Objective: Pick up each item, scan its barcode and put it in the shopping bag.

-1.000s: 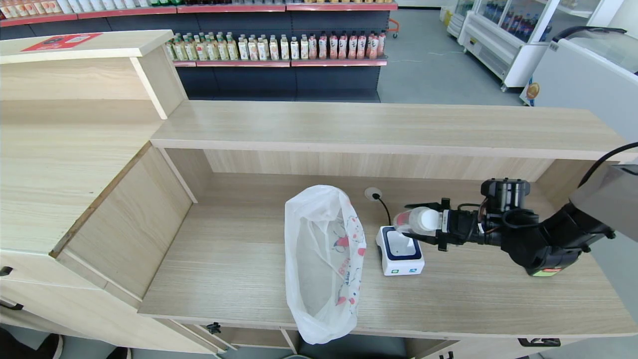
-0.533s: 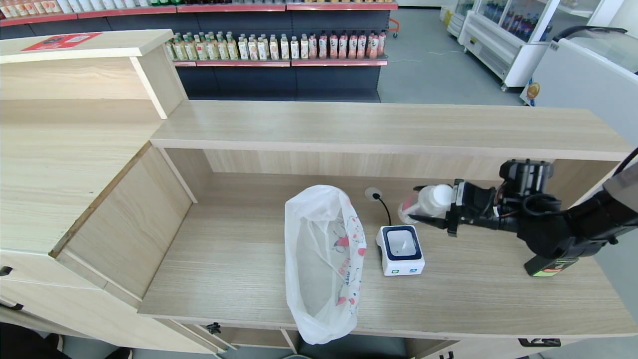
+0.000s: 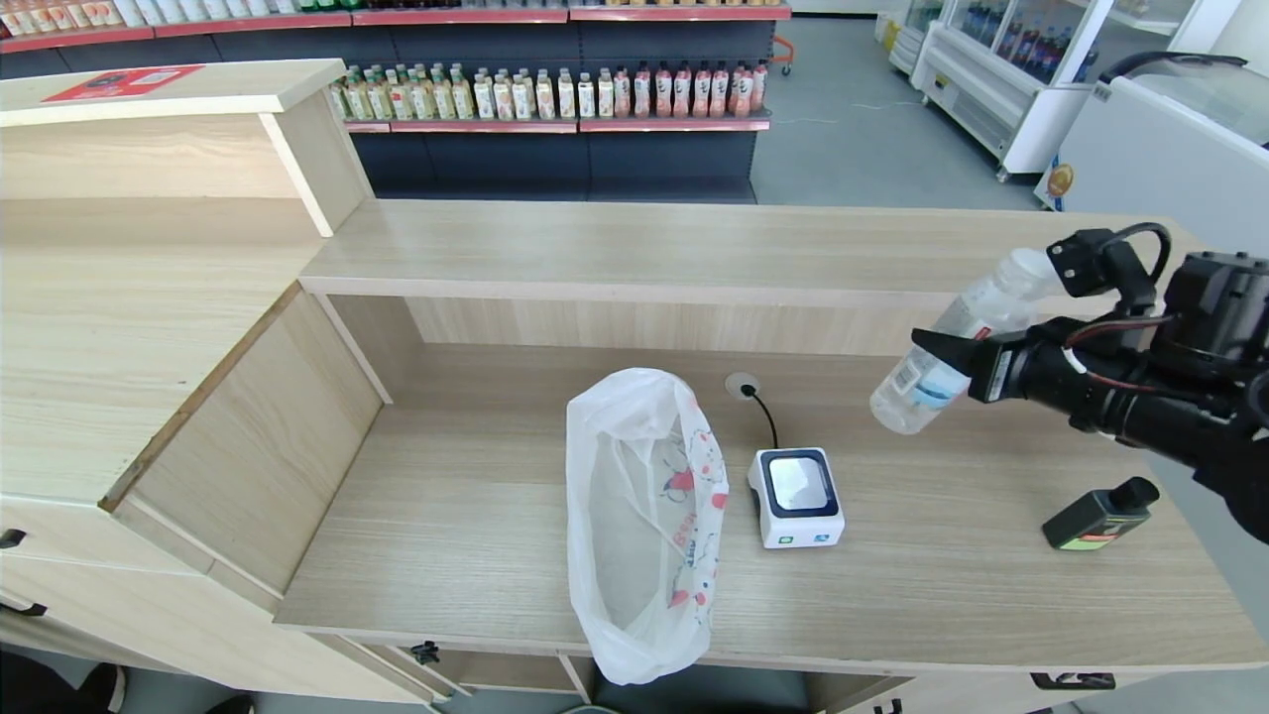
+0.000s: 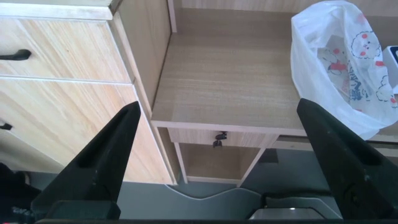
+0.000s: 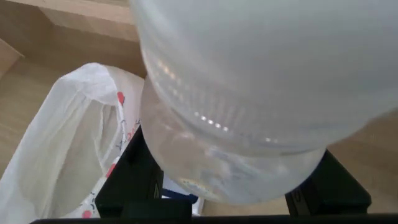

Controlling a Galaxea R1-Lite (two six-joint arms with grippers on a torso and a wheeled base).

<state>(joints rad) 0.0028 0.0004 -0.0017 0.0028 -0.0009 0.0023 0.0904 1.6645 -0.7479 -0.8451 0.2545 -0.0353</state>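
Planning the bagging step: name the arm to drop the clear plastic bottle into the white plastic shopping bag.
Right. The right gripper grips the clear plastic bottle above the wooden counter; the left gripper hangs open and empty before its front edge.

Head view overlooks the counter (image 3: 942, 585); all three views share the shopping bag (image 3: 644, 476).

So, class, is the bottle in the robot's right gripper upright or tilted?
Tilted. In the head view the bottle slants in the right gripper, with its lower end toward the scanner and its upper end raised.
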